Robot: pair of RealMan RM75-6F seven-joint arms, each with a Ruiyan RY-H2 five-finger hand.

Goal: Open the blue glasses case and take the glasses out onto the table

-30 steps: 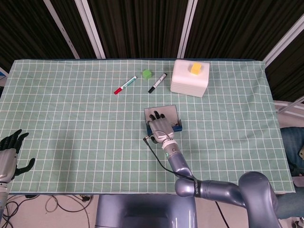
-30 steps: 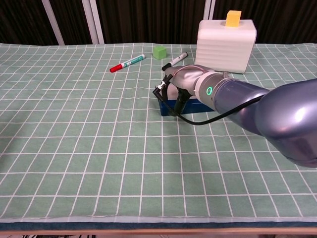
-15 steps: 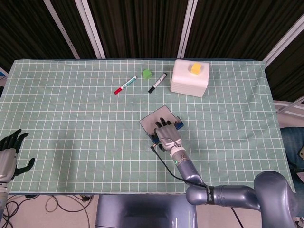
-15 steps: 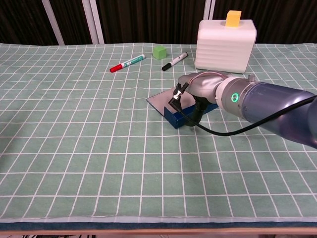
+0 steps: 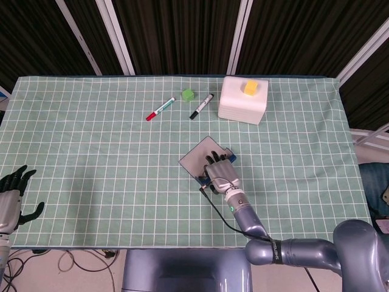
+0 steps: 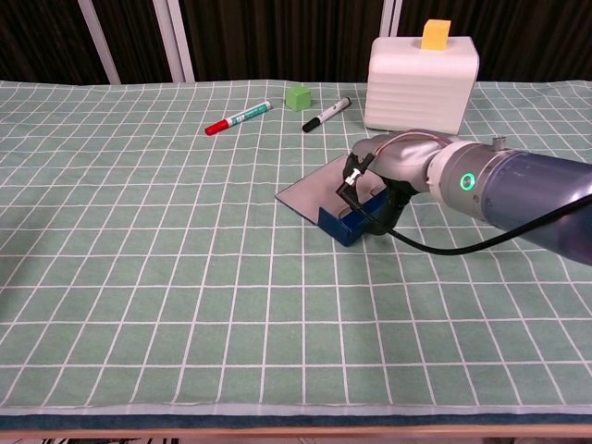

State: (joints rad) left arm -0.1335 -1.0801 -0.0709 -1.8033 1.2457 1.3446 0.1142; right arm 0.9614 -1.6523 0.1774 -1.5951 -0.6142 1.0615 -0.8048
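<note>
Right hand (image 5: 220,172) lies over the open blue glasses case (image 6: 344,225) near the middle of the worktop (image 5: 91,152); its fingers (image 5: 214,159) reach into the case, and whether they grip anything cannot be told. The grey lid (image 5: 196,157) lies flat to the case's left. Left hand (image 5: 12,194) hangs off the worktop's near-left corner, fingers spread and empty. Red marker (image 5: 160,109), black marker (image 5: 201,106), green cube (image 5: 188,94) and white box (image 5: 244,100) sit at the far side.

The right robot hand (image 5: 220,172) rests on the open blue glasses case (image 5: 214,163); the left robot hand (image 5: 12,194) hangs spread off the surface (image 5: 91,158) edge.
</note>
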